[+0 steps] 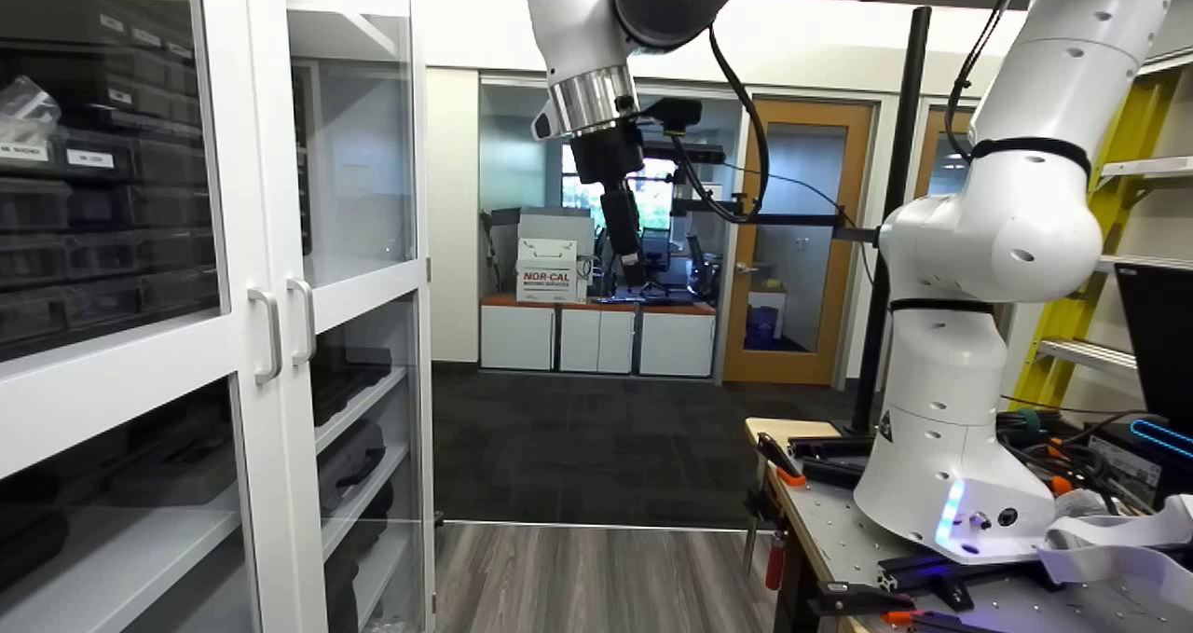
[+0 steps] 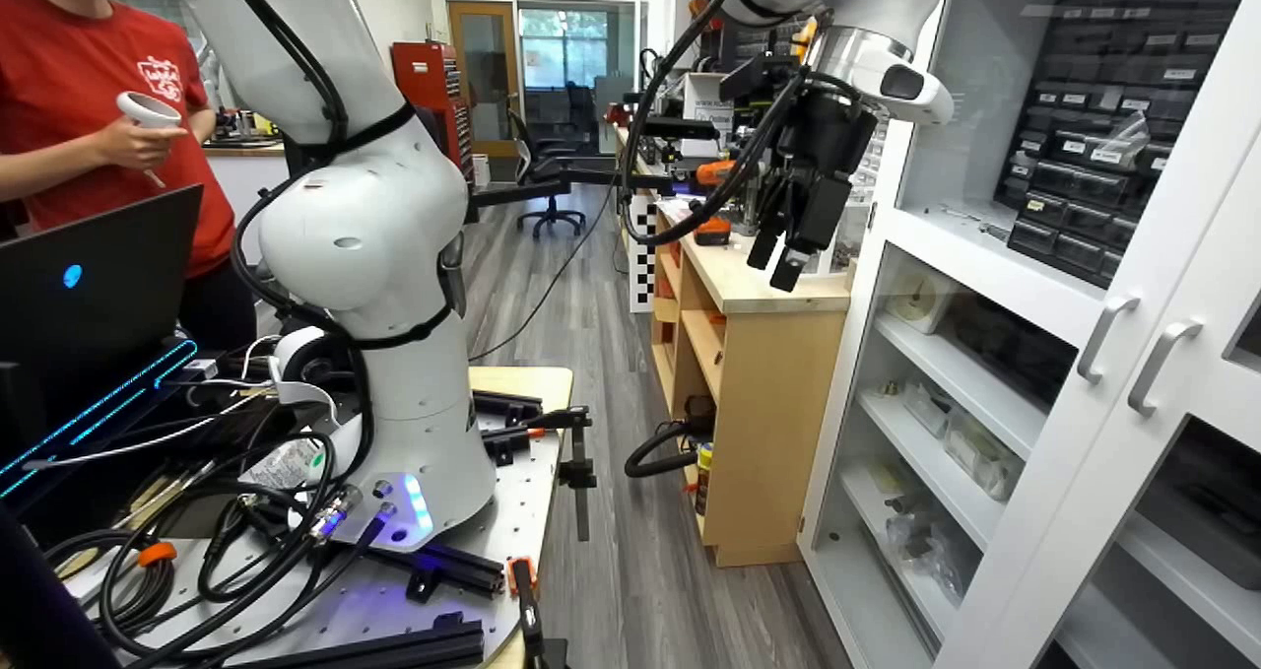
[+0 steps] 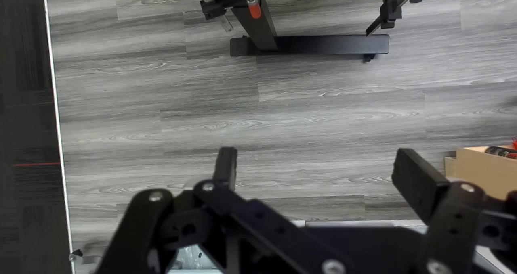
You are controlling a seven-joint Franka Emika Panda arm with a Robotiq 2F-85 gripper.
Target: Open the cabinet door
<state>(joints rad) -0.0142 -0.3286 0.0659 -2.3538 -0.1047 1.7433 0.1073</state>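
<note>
The cabinet door (image 1: 363,297) is shut, a tall white frame with glass; it also shows at an exterior view's right edge (image 2: 1231,393). Its vertical bar handle (image 1: 302,321) is near its left edge; it shows in both exterior views (image 2: 1165,367), with nothing touching it. My black gripper (image 1: 634,274) points down, in the air above the floor, well apart from the door. It hangs in front of the wooden bench in an exterior view (image 2: 775,267). In the wrist view its fingers (image 3: 317,153) are wide apart and empty. White cabinet edges show at that view's bottom, mostly hidden by the gripper.
The twin glass door (image 1: 112,386), with its own handle (image 1: 266,335), is shut beside the cabinet door. The robot table (image 1: 820,530) carries the base, clamps and cables. A wooden bench (image 2: 763,433) stands beside the cabinet. A person in red (image 2: 99,88) stands behind the laptop (image 2: 89,295).
</note>
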